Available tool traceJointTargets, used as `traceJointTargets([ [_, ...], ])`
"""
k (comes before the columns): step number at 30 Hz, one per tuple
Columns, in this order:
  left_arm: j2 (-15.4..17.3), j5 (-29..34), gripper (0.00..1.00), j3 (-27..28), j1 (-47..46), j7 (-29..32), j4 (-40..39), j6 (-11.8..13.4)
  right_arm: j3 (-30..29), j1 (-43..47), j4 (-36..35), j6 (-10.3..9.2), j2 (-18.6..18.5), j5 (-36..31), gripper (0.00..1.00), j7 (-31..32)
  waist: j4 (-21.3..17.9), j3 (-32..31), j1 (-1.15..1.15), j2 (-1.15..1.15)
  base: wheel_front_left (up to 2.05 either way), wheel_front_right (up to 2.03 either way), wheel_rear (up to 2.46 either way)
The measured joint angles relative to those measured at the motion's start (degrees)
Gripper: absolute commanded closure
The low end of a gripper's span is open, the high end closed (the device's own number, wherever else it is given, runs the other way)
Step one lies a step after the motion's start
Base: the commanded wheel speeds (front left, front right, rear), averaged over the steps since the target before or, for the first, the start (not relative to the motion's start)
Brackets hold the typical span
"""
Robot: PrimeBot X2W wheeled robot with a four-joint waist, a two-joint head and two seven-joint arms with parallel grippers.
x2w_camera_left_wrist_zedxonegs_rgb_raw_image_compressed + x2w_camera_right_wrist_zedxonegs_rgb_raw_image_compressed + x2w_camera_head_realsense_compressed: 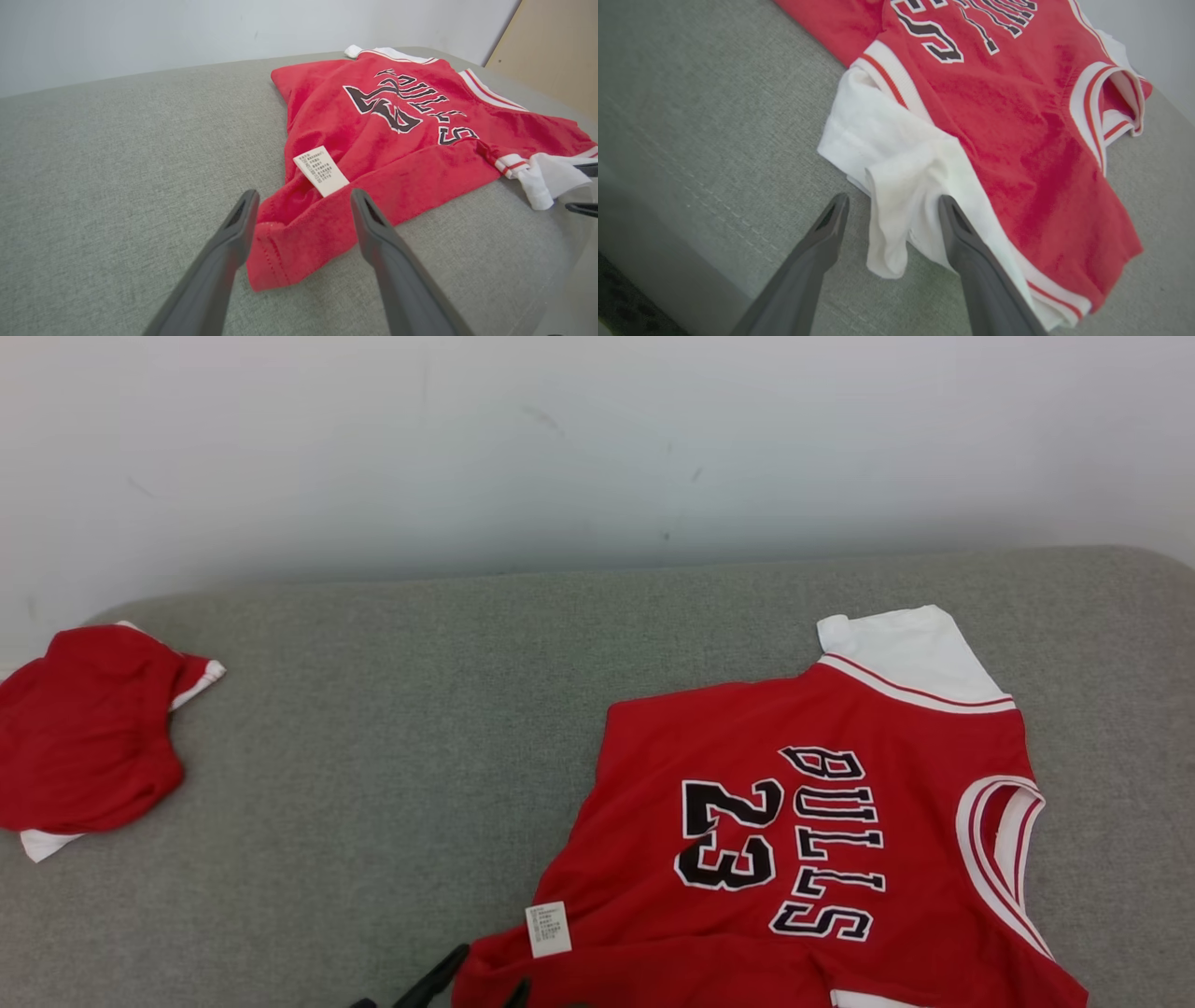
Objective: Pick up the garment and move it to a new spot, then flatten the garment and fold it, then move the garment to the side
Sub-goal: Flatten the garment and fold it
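Note:
The garment (803,821) is a red jersey with "BULLS 23" in black and white short sleeves, lying spread on the grey cushion (392,728). In the left wrist view my left gripper (303,196) stands open over the garment's (397,135) red hem corner, and the white care label (321,170) lies just beyond its fingertips. Its dark fingers (439,978) show at the bottom edge of the head view. My right gripper (893,199) is open astride the crumpled white sleeve (887,168), one finger on each side of the cloth.
A second red and white cloth (84,737) lies bunched at the cushion's far left. A pale wall (597,448) rises behind the cushion. A wooden panel (551,51) stands at the far right. Bare grey cushion lies between the two cloths.

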Motion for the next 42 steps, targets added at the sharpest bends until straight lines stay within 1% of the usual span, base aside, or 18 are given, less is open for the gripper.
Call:
traceJointTargets([
  [5,1.03,-0.57,0.00,-2.80,-2.00,-0.01,0.29,0.01,-0.30,-1.62,1.48,0.00,0.93,-0.53,0.00,-0.51,0.46,1.47,0.00,0.00,0.00,0.00,0.00],
  [11,2.88,-2.88,0.00,-6.50,-3.58,0.11,0.35,0.00,-1.12,-2.85,3.10,0.00,2.10,-1.05,0.00,-1.34,0.54,2.46,0.00,0.00,0.00,0.00,0.00],
  [19,4.31,-3.91,0.00,-7.90,-5.27,0.41,1.38,0.00,-1.36,-3.49,4.21,0.00,2.82,-1.04,0.00,-1.99,0.28,2.90,0.00,0.00,0.00,0.00,0.00],
  [30,7.55,-6.09,0.00,-11.57,-8.29,4.23,3.96,0.00,-0.89,-4.68,5.09,0.00,3.68,-0.51,0.00,-2.49,-0.54,3.61,0.00,0.00,0.00,0.00,0.00],
  [39,7.64,-7.43,0.00,-13.69,-9.34,4.30,5.80,0.00,0.66,-6.31,7.11,-0.01,4.44,-0.01,0.00,-2.26,-1.28,4.04,0.00,0.00,0.00,0.00,0.00],
  [40,7.60,-7.49,0.14,-13.90,-9.48,4.31,6.09,0.00,0.78,-6.56,7.43,-0.01,4.57,0.14,0.13,-2.25,-1.29,4.08,0.00,0.00,0.00,0.00,0.00],
  [41,7.55,-7.55,0.38,-13.97,-9.59,4.32,6.34,0.00,0.85,-6.70,7.69,-0.01,4.74,0.21,0.33,-2.23,-1.29,4.10,0.00,0.00,0.00,0.00,0.00],
  [42,7.49,-7.59,0.54,-14.04,-9.69,4.37,6.55,0.00,0.68,-6.86,8.00,-0.01,5.06,0.54,0.56,-2.11,-1.29,4.09,0.00,0.00,0.00,0.00,0.00],
])
